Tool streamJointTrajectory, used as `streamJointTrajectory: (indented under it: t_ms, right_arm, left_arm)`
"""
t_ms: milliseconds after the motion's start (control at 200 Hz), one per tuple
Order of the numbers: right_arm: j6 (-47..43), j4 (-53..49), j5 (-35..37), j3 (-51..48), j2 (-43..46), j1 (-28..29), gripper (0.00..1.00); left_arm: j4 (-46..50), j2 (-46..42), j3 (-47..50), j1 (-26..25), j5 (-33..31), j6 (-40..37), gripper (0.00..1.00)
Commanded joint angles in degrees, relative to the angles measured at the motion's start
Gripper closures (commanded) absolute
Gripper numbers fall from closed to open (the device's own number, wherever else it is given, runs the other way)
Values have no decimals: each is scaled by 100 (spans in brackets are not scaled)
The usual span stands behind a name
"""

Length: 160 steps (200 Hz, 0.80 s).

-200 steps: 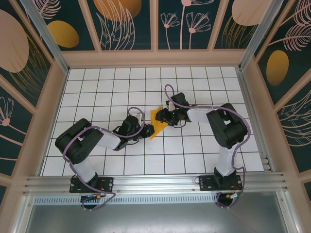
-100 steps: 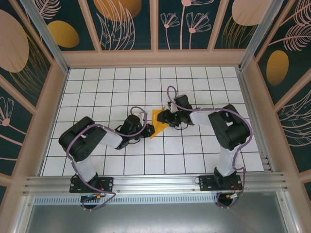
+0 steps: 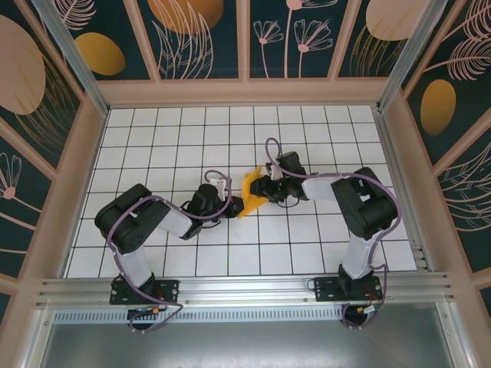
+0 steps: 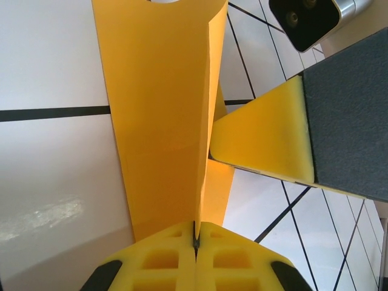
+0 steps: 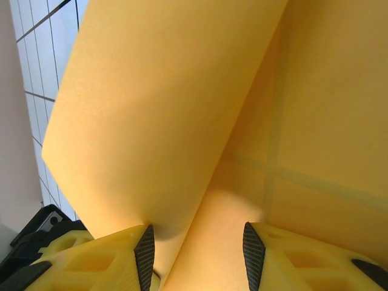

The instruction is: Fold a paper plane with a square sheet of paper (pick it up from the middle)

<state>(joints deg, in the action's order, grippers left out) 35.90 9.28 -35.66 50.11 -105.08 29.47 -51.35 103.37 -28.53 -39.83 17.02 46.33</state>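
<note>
Paper sheet between left pincer, near-left, and right pincer, far-right.

object: square sheet of paper | look: showing thin, bright orange-yellow, creased | state: folding over into two layers along a sharp straight crease | pose: standing partly raised | place: sitting near the middle of the white tiled floor

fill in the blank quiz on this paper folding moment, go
1. The left gripper is ___ on the orange paper.
2. The right gripper has its jaws ___, with paper between them.
3. The paper is ___, not lying flat on the tiled table.
Missing words: shut; open; folded
</note>
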Motion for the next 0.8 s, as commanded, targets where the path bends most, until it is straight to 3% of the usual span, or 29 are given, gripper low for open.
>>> streamJointTrajectory:
  t_ms: [0, 485, 686, 796]
  right_arm:
    - [-136, 223, -161, 5, 250, 49, 54]
    - [-151, 47, 25, 121, -111, 76, 54]
    - [-149, -220, 311, 176, -245, 94, 55]
    - [-103, -278, 422, 179, -278, 102, 55]
  left_arm:
    - [-393, 94, 57, 34, 83, -185, 97]
    - [-520, 330, 23, 38, 205, -231, 95]
    - [-630, 374, 23, 34, 271, -148, 90]
    - [-564, 330, 22, 33, 264, -114, 81]
